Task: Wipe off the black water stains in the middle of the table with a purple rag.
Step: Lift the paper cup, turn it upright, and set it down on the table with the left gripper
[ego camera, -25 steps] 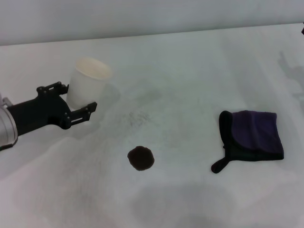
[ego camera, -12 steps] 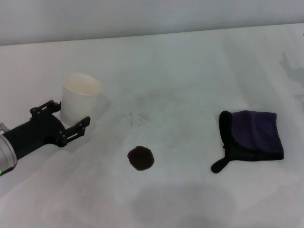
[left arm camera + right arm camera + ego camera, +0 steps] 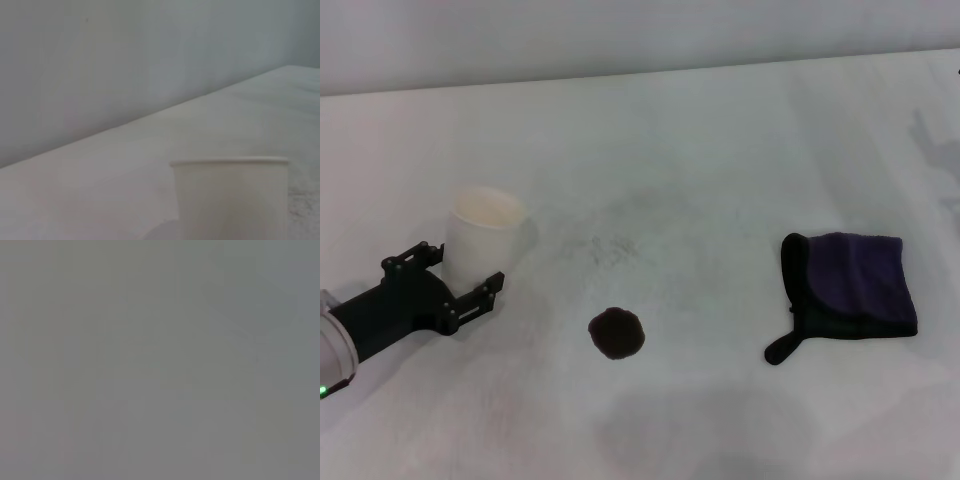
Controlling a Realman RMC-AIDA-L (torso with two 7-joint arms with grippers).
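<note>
Nearest the robot, the left gripper (image 3: 462,277) is spreading its jaws wide around the base of a white paper cup (image 3: 480,238), apparently parking it away from the work. The black water stains (image 3: 617,332) are sitting mid-table (image 3: 720,150), unwiped. The purple rag (image 3: 850,288) is lying folded well to the right, untouched. The right gripper is out of sight. No writing is showing anywhere.

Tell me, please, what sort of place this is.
Probably a robot test bench, not a home: a wide white matte tabletop against a bare wall, holding only a white paper cup, a folded dark purple rag and one blackish-brown blot.
</note>
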